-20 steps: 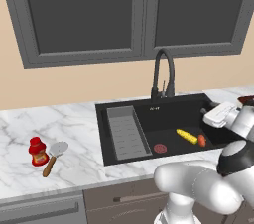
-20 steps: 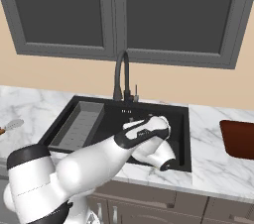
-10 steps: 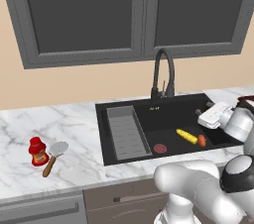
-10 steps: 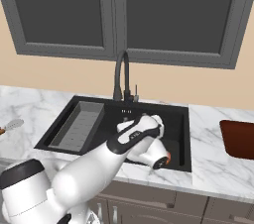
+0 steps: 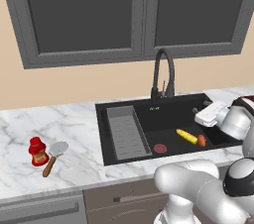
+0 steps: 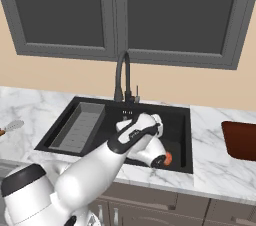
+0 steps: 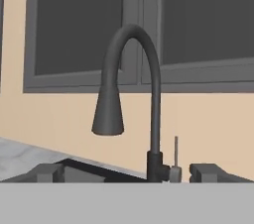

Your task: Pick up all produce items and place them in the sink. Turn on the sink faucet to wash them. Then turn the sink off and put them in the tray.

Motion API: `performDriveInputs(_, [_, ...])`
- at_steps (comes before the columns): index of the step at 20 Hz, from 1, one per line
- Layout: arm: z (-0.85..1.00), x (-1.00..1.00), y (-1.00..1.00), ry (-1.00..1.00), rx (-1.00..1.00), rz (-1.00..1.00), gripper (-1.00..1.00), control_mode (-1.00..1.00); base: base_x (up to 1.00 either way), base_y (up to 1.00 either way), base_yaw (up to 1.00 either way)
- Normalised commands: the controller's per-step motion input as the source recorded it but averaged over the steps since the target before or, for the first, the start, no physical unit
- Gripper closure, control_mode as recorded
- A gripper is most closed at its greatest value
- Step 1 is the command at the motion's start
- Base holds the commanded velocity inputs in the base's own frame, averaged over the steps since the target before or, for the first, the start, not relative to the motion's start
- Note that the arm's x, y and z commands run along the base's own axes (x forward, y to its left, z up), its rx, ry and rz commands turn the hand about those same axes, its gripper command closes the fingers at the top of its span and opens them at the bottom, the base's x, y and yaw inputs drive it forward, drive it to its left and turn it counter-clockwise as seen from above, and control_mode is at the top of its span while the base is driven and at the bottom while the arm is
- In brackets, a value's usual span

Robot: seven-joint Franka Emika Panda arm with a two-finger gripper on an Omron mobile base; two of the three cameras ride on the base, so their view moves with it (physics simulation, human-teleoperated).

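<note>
Scanning from left to right across the marble desk (image 5: 74, 124), a red squat bottle (image 5: 37, 151) and a wooden-handled spatula (image 5: 53, 156) lie well away from the work. Next comes the black sink (image 5: 149, 111), with a grey ribbed insert (image 5: 125, 131) on its left side, a round red salami slice (image 5: 160, 148), then the yellow corn cob (image 5: 187, 136) and the orange-red vegetable (image 5: 202, 140) lying close together on the basin floor. Behind the basin rises the black gooseneck faucet (image 7: 130, 99), its thin lever (image 7: 175, 152) upright just beside the stem. The pincer (image 7: 130, 172) hangs over the right part of the sink with its jaws spread wide and nothing held, aimed at the faucet base. Farthest right, the reddish-brown tray (image 6: 241, 139) waits on the desk. The likely risk is that the spread fingers slip past the slim lever, or knock the stem instead, leaving the water off.
</note>
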Motion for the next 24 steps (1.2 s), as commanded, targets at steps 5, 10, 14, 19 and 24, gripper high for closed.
performDriveInputs(5, [0.0, 0.23, -0.06, 0.0, 0.01, 0.05, -1.0, -1.0, 0.0, 0.0, 0.0])
performDriveInputs(10, [-0.05, 0.26, -0.24, 0.0, 0.05, 0.08, -1.0, -1.0, 0.0, 0.0, 0.0])
performDriveInputs(14, [-0.19, 0.17, -0.37, 0.0, 0.06, 0.09, -1.0, -1.0, 0.0, 0.0, 0.0])
performDriveInputs(19, [-0.14, 0.18, -0.34, 0.03, 0.02, 0.08, -1.0, -1.0, 0.0, 0.0, 0.0])
performDriveInputs(24, [-0.12, 0.37, -0.15, 0.11, -0.03, 0.03, -1.0, -1.0, 0.0, 0.0, 0.0])
